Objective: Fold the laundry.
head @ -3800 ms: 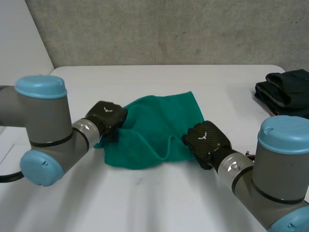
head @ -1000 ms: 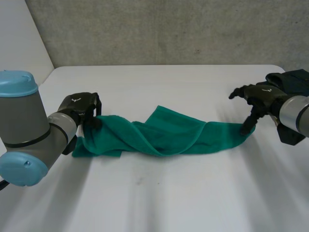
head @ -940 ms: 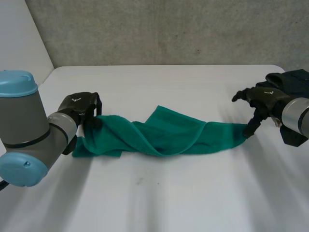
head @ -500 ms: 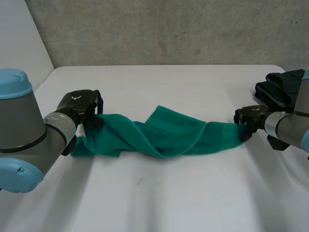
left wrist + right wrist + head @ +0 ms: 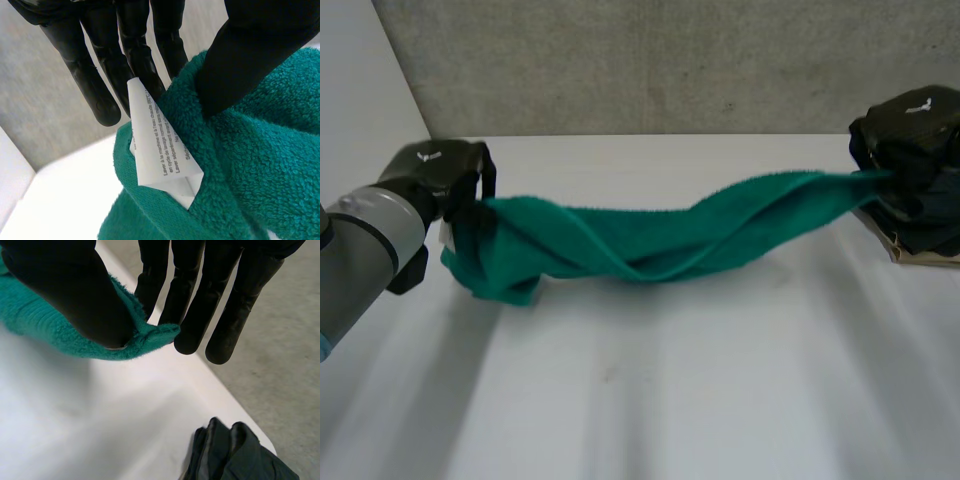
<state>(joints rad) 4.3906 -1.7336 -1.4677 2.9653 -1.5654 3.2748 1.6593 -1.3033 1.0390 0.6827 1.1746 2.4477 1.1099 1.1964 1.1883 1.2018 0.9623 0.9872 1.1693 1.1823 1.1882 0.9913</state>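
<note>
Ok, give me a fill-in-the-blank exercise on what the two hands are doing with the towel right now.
The left hand and the right hand hold a towel stretched between them; its colour is ____. Its white care label sits at the ____ hand's end. The right hand pinches its corner between fingers and ____.
Missing words: green; left; thumb.

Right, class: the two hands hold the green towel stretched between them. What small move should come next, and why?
Probably ease the hands slightly further apart to pull out the twist. The left hand pinches the green towel by its label end, the right hand pinches the far corner, and the cloth between them is twisted and sagging.
</note>
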